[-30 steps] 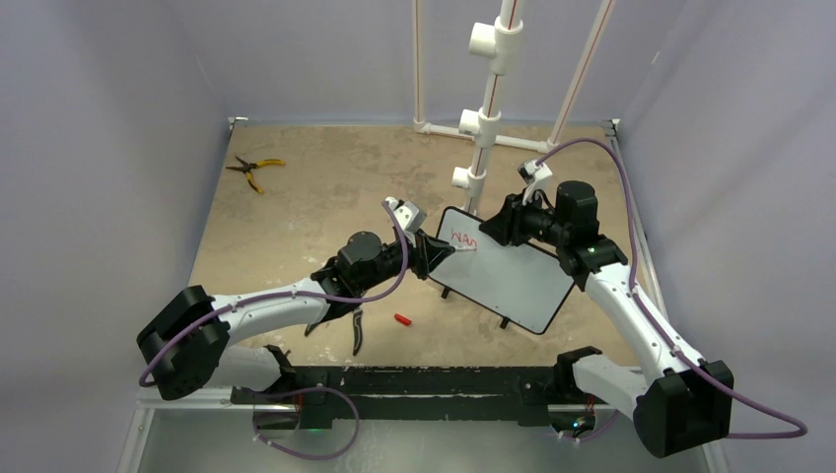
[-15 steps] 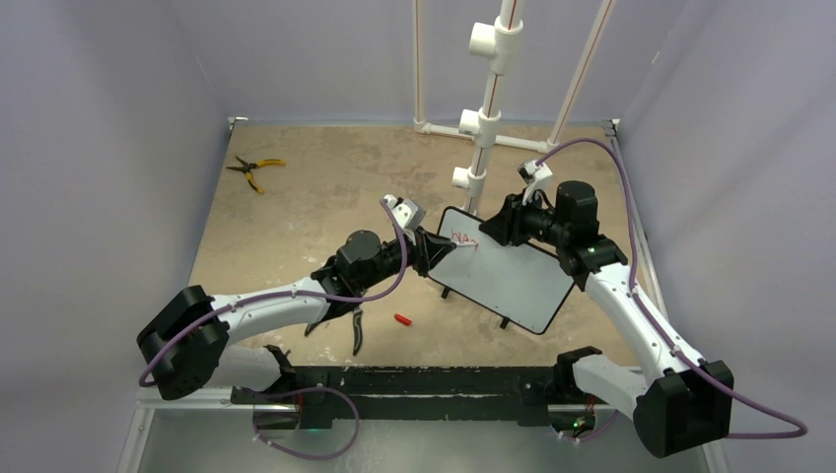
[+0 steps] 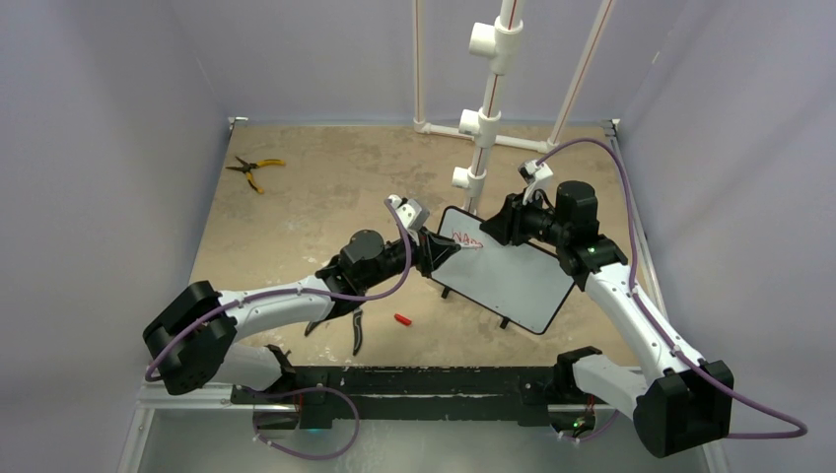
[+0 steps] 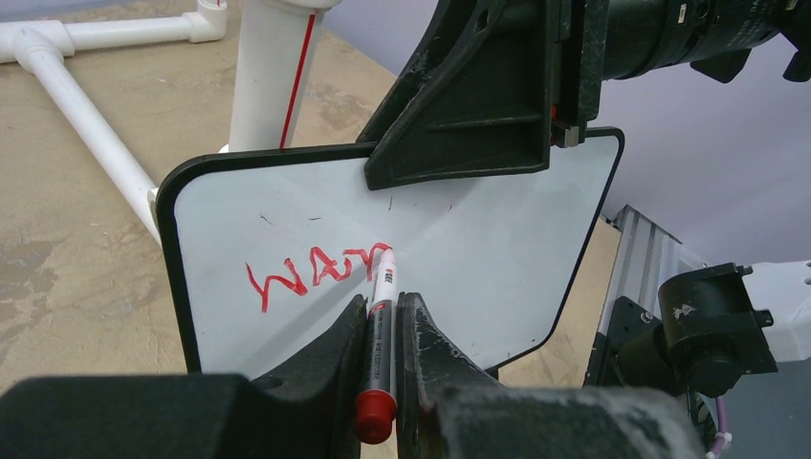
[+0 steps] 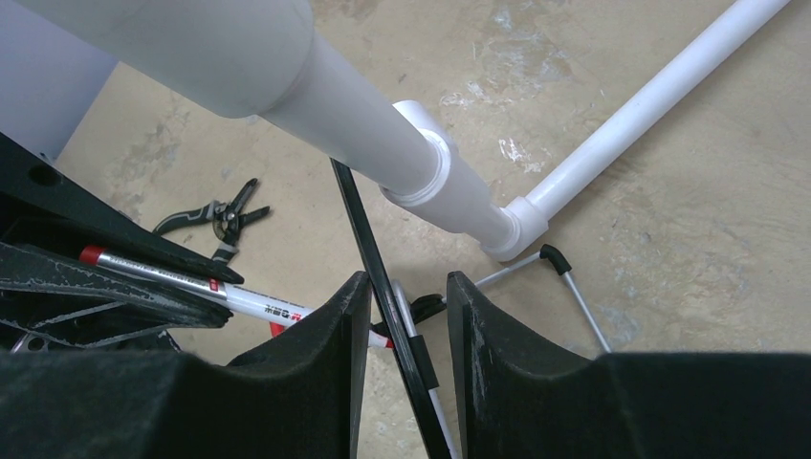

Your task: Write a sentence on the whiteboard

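The whiteboard (image 3: 515, 284) stands tilted on its small feet at mid-table, with a short red scrawl (image 3: 461, 237) at its upper left corner. In the left wrist view my left gripper (image 4: 381, 304) is shut on a red-capped marker (image 4: 380, 330). The marker's tip touches the white face (image 4: 478, 249) at the right end of the scrawl (image 4: 306, 273). My right gripper (image 3: 493, 229) straddles the board's top edge and is part open around it, one finger (image 4: 469, 124) lying over the front face. The right wrist view has the black frame edge (image 5: 368, 239) running between the jaws of the right gripper (image 5: 408, 282).
A white PVC pipe frame (image 3: 485, 108) rises just behind the board. Yellow pliers (image 3: 254, 169) lie at the far left. A black-handled tool (image 3: 356, 330) and a small red cap (image 3: 401, 319) lie near the left arm's forearm.
My left arm has eased right, carrying the marker tip rightward along the board, and the red scrawl is slightly longer. The right arm and the board have not moved.
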Available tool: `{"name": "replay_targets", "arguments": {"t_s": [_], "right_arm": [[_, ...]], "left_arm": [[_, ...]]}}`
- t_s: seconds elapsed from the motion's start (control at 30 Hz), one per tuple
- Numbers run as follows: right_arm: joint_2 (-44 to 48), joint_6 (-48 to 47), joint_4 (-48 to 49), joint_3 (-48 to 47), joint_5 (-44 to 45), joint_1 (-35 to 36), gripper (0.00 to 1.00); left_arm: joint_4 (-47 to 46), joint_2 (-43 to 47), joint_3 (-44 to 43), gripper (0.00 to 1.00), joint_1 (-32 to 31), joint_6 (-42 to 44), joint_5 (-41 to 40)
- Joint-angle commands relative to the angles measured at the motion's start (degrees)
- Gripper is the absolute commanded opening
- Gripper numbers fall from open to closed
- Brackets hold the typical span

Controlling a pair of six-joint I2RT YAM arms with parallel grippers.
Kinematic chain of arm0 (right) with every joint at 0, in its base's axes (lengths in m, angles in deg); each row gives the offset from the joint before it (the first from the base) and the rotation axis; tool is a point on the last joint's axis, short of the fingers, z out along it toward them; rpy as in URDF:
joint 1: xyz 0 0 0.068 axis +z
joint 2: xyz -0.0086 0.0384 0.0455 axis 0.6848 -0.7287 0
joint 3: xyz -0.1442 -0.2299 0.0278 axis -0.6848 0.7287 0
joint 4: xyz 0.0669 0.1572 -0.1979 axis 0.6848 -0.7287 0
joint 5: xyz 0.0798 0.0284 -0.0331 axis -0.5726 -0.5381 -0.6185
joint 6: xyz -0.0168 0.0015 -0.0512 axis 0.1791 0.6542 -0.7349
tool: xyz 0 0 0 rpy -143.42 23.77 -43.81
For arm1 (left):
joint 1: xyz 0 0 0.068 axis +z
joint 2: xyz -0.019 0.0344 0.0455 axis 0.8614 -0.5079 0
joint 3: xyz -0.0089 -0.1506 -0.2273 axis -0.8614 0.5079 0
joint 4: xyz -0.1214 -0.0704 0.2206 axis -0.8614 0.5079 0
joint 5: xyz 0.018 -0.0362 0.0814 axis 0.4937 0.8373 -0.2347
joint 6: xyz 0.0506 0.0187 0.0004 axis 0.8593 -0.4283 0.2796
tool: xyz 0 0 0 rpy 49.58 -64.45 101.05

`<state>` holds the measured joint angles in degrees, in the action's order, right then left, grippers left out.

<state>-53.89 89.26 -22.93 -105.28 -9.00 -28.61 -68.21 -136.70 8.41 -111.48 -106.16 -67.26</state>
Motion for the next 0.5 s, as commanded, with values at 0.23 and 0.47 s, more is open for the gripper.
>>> {"name": "replay_targets", "arguments": {"t_s": [0.23,0.47], "right_arm": [[0.7,-0.3,-0.2,-1.1,-0.8,0.4,0.37],[0.7,-0.3,-0.3,-1.2,-0.9,0.4,0.37]], "left_arm": [[-3.6,2.3,-1.4,0.0,-0.1,-1.5,-0.3],[-3.7,0.8,-2.1,0.0,-0.1,-1.4,0.2]]}}
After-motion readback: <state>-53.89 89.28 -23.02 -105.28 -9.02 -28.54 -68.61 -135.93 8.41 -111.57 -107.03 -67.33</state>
